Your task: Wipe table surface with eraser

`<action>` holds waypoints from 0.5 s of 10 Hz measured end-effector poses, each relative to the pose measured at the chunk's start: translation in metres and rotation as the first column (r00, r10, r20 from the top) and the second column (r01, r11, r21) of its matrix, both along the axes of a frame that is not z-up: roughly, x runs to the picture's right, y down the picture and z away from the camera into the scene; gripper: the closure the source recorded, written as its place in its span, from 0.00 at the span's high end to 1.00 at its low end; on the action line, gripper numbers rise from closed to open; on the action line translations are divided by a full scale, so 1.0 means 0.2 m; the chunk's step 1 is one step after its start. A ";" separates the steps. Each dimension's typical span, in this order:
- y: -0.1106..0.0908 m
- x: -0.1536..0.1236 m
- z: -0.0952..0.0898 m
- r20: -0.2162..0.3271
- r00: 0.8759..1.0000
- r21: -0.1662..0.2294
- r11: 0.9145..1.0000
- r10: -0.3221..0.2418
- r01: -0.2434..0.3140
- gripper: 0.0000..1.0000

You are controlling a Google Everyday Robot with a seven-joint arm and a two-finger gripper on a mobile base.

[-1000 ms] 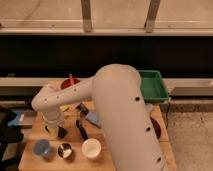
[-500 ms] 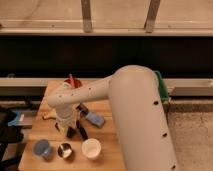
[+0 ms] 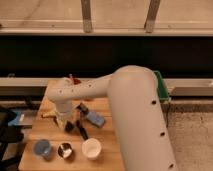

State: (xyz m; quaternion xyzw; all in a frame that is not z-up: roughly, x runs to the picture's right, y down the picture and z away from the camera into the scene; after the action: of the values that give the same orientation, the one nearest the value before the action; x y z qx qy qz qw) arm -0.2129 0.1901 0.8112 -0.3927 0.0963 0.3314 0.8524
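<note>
The table surface [image 3: 110, 145] is a light-brown wooden top in the lower middle of the camera view. My white arm reaches from the right across it, bends at the left and points down. The gripper [image 3: 64, 122] hangs low over the left-middle of the table. The small black piece right at its tip is its own finger; I cannot tell whether the eraser is held. A slender black tool [image 3: 82, 132] lies just to its right.
A light-blue block [image 3: 95, 119] lies right of the gripper. A blue cup [image 3: 42, 148], a metal cup [image 3: 64, 150] and a white cup [image 3: 91, 148] stand along the front. A green bin [image 3: 161, 85] is at the back right. A red thing [image 3: 75, 80] stands at the back.
The arm has shifted slightly right and away from the camera. The gripper moved from the table's left side toward its middle, by the slender black tool.
</note>
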 end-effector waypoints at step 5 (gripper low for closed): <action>0.09 -0.12 -0.10 0.083 0.994 -0.018 0.998 -0.064 0.066 0.00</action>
State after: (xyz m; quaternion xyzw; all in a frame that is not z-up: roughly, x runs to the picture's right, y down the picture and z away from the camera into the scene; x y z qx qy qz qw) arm -0.2365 0.2078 0.7907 -0.4117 0.0773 0.2860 0.8618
